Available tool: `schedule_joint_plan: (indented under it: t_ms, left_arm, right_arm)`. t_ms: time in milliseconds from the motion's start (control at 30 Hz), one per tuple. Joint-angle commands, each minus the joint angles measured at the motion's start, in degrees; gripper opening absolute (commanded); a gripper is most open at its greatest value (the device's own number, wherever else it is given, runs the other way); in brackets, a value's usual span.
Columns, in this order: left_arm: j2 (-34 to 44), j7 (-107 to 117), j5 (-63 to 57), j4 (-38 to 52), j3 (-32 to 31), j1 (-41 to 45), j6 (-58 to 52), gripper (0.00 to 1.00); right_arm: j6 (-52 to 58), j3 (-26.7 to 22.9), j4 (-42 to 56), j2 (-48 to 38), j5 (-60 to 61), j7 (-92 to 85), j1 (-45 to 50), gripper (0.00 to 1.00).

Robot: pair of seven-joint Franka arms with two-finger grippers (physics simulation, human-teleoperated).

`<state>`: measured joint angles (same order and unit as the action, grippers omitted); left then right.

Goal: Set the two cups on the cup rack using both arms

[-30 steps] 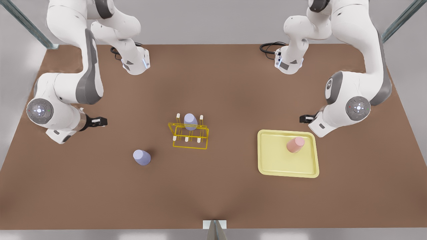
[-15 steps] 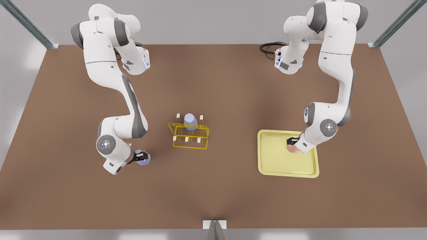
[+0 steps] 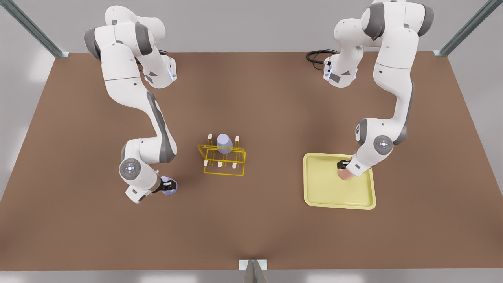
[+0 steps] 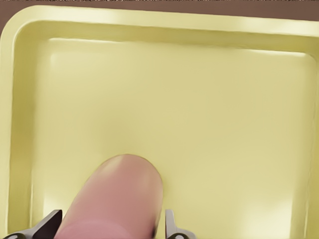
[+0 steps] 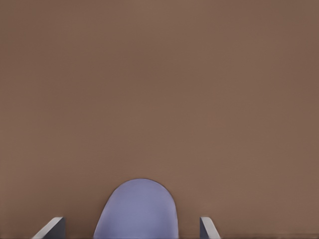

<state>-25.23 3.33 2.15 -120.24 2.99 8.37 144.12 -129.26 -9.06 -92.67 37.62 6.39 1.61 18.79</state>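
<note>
Brown table (image 3: 251, 228): left gripper (image 3: 344, 166) straddles pink cup (image 4: 112, 199) (apart); right gripper (image 3: 166, 184) straddles lavender cup (image 5: 137, 209), apart.

Three cups — two lavender (image 3: 171, 188) (image 3: 224, 143), one pink (image 3: 346, 175) — one wire rack (image 3: 223, 160), one tray (image 3: 326, 192), two arms (image 3: 137, 114) (image 3: 393, 86).

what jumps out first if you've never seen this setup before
Two white arms reach down onto the brown table. The left gripper straddles the salmon pink cup on the pale-yellow tray at the front view's right; the right gripper straddles a lavender cup at its left. Between them, the yellow wire cup rack already carries another lavender cup.
</note>
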Motion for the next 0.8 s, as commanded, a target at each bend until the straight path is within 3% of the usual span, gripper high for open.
schedule_joint_plan:
  t_ms: [0, 167, 233, 767]
  left_arm:
    - [-0.1, 0.2, 0.9, -0.1, 0.0, 0.2, 3.1, 1.00]
    - [-1.1, 0.1, 1.4, -0.2, 0.0, 0.2, 4.0, 1.00]
    - [-1.2, 0.1, 1.4, -0.2, 0.0, 0.2, 4.0, 0.90]
    - [-1.2, 0.3, 1.4, 0.2, 0.0, 0.2, 4.1, 0.87]
  right_arm:
    - [1.8, 0.0, -0.4, -0.1, 0.1, 2.6, 0.0, 1.00]
    - [2.6, 0.0, -2.2, -0.3, 0.1, 2.0, 0.1, 1.00]
    - [2.1, 0.0, -2.5, -0.3, 0.1, 2.0, 0.1, 1.00]
    - [-0.5, 0.0, -4.5, -0.7, 6.9, 0.9, 0.1, 1.00]
